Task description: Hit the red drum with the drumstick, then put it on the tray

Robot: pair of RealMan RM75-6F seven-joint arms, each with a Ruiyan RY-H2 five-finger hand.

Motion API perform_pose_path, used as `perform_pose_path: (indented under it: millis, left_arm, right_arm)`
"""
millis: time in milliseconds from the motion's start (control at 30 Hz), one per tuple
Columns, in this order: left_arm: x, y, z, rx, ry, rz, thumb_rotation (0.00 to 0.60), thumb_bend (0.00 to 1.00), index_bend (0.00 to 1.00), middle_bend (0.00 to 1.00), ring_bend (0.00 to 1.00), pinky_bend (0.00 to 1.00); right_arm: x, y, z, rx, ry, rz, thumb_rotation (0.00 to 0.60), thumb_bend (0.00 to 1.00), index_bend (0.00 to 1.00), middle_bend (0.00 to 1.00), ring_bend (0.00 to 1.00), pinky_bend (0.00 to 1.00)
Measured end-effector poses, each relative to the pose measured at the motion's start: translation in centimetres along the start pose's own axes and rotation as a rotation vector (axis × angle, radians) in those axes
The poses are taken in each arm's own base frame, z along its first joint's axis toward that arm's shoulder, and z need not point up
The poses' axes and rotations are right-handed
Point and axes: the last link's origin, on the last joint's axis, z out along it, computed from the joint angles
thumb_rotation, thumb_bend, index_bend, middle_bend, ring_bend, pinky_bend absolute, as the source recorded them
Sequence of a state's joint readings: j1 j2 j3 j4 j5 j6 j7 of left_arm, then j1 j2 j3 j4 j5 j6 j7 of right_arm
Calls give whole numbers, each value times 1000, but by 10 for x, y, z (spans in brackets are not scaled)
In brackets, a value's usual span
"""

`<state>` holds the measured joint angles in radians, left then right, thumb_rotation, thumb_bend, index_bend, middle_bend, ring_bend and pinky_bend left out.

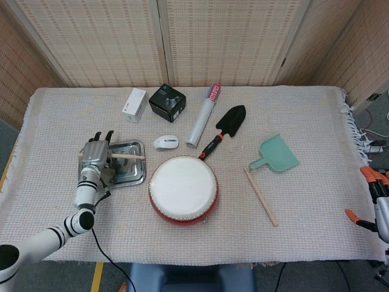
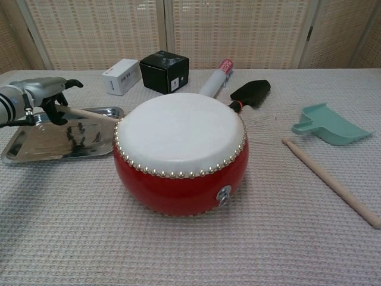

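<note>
A table covered by a woven off-white cloth [image 1: 304,109] stands before tan slatted screens. The red drum [image 1: 183,189], white-skinned with a studded rim, sits near the front centre. Just left of it lies a shiny metal tray [image 1: 124,176]. A pale wooden drumstick [image 1: 124,156] slants down over the tray's far part from the left hand, its tip reaching the right rim close to the drum's side.

The left hand [image 1: 93,159] is over the tray's left part with its fingers spread apart and extended; the stick passes beneath it, and no finger is seen clamped on it. The right hand [image 1: 378,204], with orange fingertips, shows only partly at the right edge of the head view; whether its fingers are together cannot be told.

A second drumstick [image 1: 261,196] lies to the right of the drum, with a teal dustpan [image 1: 277,154] behind it. Along the rear are a white box [image 1: 134,104], black box [image 1: 166,102], white tube [image 1: 203,123], black trowel [image 1: 226,128] and computer mouse [image 1: 165,142]. Bare cloth lies at the front right and far right.
</note>
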<state>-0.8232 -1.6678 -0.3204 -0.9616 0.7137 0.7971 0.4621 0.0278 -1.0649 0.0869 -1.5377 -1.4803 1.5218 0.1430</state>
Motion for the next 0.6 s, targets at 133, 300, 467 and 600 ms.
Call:
perform_pose_path:
  millis: [133, 300, 467, 600]
  left_arm:
    - [2, 2, -3, -14, -9, -25, 600, 232, 0, 0, 0, 118]
    - [5, 5, -6, -28, -5, -45, 600, 230, 0, 0, 0, 106]
    - [11, 5, -8, -32, 11, -77, 600, 228, 0, 0, 0, 107]
    - [19, 6, -14, -50, 22, -144, 600, 224, 0, 0, 0, 115]
  right_arm:
    - [0, 0, 0, 3, 1, 2, 600, 160, 0, 67, 0, 0]
    - [0, 1, 0, 4, 2, 5, 600, 160, 0, 67, 0, 0]
    - [2, 1, 0, 4, 7, 4, 600, 159, 0, 67, 0, 0]
    - [3, 2, 0, 3, 8, 2, 600, 160, 0, 67, 0, 0]
